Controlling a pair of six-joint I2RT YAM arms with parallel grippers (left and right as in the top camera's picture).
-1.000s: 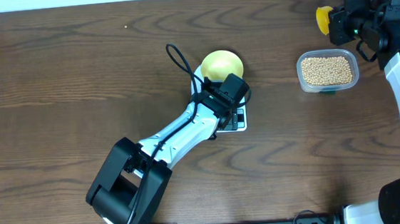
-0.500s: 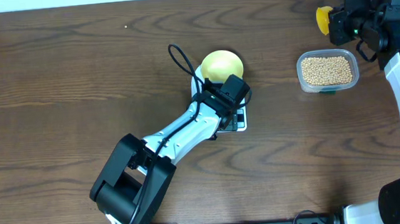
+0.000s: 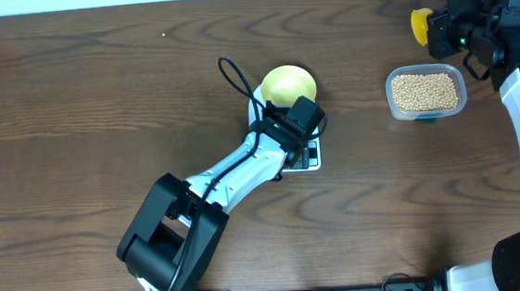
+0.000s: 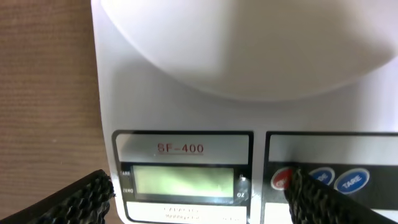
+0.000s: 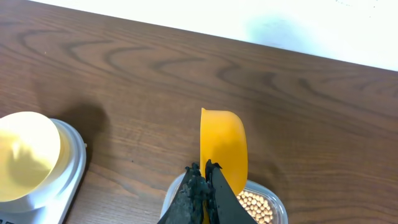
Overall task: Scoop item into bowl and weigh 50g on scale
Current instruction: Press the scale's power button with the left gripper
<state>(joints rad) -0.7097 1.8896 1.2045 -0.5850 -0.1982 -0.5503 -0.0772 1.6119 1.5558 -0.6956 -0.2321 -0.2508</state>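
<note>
The left pincer (image 4: 199,190) hung low over the flat white plastic kitchen scale (image 4: 155,93) in the middle of the brown wooden table (image 3: 71,105). The small round pale yellow plastic bowl (image 3: 285,83) sat on the scale's round plate, at the 12 o'clock end. No beans showed in it. The little grey-green screen (image 4: 180,180) and the buttons were at the 6 o'clock end.

The job right then looked like getting the scale ready before any scooping. To do it well, one finger tip should go straight down on just one button, softly, so the scale does not slide and the bowl does not tip. The screen should read zero before beans go in.

The left pincer's two black fingers stood wide apart, one on each side of the screen, and held nothing. Its right-hand finger was just beside the round red button (image 4: 281,179); I could not tell if it touched.

At 3 o'clock from the bowl, well apart, sat the clear plastic tub (image 3: 389,95) full of tiny round tan beans (image 3: 426,92).

At 1 o'clock from the tub, the right pincer (image 5: 203,171) was squeezed tight on the handle of the bright yellow plastic scoop (image 5: 224,146), which looked empty.
</note>
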